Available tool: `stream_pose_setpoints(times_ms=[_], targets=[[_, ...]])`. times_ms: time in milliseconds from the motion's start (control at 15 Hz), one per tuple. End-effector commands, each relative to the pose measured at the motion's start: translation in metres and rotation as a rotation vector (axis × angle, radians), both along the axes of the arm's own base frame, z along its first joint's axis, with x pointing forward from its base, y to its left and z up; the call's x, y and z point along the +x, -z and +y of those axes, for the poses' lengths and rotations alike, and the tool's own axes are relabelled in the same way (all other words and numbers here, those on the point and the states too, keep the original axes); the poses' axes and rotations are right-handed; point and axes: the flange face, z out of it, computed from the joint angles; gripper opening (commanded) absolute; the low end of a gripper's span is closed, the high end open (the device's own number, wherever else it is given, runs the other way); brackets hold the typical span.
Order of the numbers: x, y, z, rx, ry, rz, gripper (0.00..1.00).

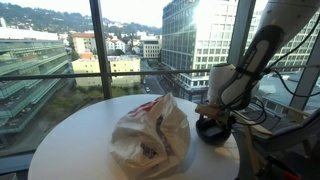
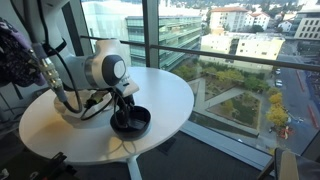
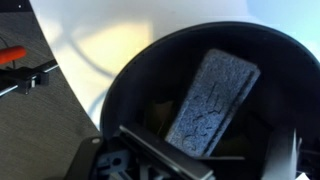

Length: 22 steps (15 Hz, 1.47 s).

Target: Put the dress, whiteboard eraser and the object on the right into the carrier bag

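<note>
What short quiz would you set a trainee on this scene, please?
1. Multiple choice: where does the eraser lie? A in the bowl; B on the bag; C between the gripper's fingers.
2. True or false: the gripper is shut on the bowl's rim.
3. Fill in: the bag rests on a round white ____.
Key: 1 A. 2 False: it is open over the bowl. 3 table.
</note>
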Motion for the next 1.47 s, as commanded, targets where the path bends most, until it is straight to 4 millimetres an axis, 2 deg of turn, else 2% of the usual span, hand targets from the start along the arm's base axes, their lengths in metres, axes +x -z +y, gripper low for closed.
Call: stream_pose_setpoints(times_ms=[0, 133, 200, 267, 467, 600, 800, 933, 1200, 1267, 1400], targets=[[0.015, 0.005, 0.003, -0.006, 0.000, -0.013, 1.00], [0.017, 0.011, 0.002, -0.012, 0.000, 0.000, 1.00], [0.017, 0.014, 0.002, -0.010, 0.001, 0.006, 0.75], [0.017, 0.017, 0.002, -0.009, -0.001, 0.009, 0.74], [0.020, 0.016, 0.007, -0.006, 0.002, 0.004, 0.49], [0.026, 0.007, 0.016, -0.001, -0.013, -0.003, 0.36], [0.032, -0.010, 0.039, 0.029, -0.058, -0.019, 0.33], [0.033, -0.029, 0.056, 0.043, -0.109, 0.014, 0.33], [0.013, -0.067, 0.079, -0.040, -0.275, 0.217, 0.33], [0.009, -0.083, 0.086, -0.064, -0.312, 0.249, 0.33], [0.005, -0.129, 0.107, -0.098, -0.389, 0.257, 0.33]])
